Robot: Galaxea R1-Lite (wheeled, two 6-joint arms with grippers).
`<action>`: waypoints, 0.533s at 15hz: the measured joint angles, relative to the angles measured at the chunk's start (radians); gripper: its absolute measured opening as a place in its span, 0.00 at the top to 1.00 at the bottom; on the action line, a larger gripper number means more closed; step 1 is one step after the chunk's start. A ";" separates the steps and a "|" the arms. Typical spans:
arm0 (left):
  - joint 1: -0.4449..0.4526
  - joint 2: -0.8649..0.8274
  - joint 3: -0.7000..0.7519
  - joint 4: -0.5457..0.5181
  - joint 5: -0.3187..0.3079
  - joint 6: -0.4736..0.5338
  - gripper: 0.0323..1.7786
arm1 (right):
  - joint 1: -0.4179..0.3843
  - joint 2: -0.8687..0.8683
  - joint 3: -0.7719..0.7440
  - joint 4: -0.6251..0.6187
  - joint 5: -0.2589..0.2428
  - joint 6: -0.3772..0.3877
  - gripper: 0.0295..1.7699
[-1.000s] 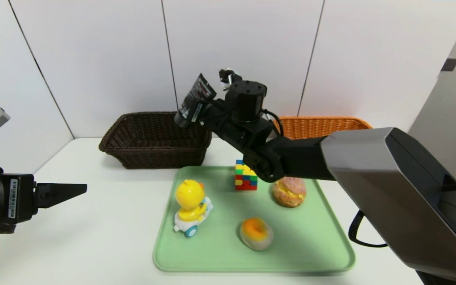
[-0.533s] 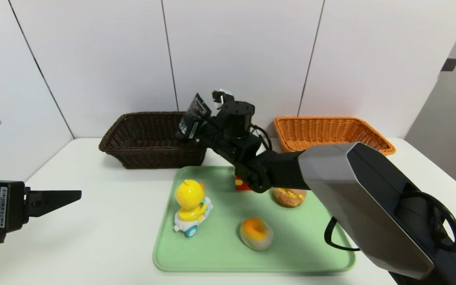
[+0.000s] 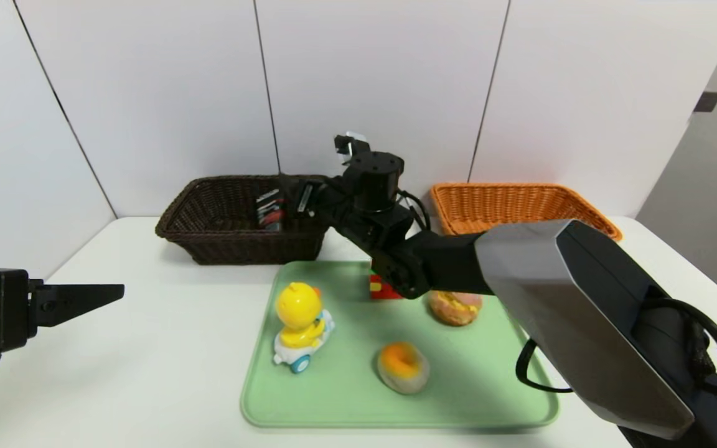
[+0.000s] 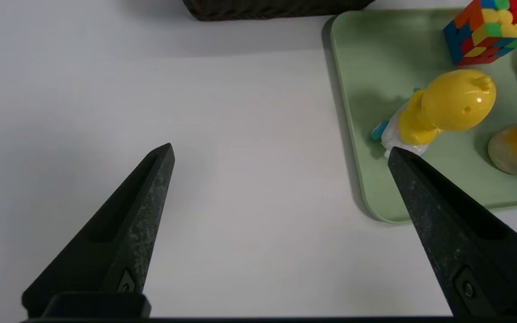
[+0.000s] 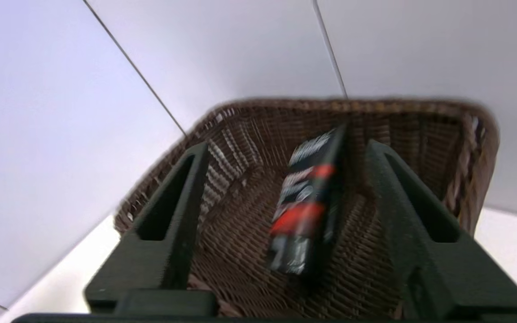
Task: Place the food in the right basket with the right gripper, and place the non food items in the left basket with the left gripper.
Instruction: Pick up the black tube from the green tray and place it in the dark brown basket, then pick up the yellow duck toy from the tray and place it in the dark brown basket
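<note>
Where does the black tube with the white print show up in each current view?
Head view: the black tube is inside the dark basket, toward its right side.
Left wrist view: tube not in it; just an outer wall of that basket shows at the top edge.
Right wrist view: near the middle, between the tool's spread fingers.
Shared landmark: the dark basket.

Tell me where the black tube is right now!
In the head view, the black tube is in the dark basket on the left, just beside the right tool.

White panelled wall (image 3: 377, 81), dark seams; grey surface (image 3: 701, 174) at right.
</note>
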 joint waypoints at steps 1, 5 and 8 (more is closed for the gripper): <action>0.000 0.001 -0.024 0.003 0.000 0.000 0.05 | 0.001 -0.029 0.000 0.018 -0.016 0.000 0.27; -0.026 0.010 -0.093 -0.004 0.005 -0.001 0.05 | 0.016 -0.207 0.001 0.196 -0.076 0.000 0.18; -0.088 -0.002 -0.079 -0.020 -0.002 -0.003 0.05 | 0.023 -0.383 0.002 0.473 -0.104 -0.010 0.13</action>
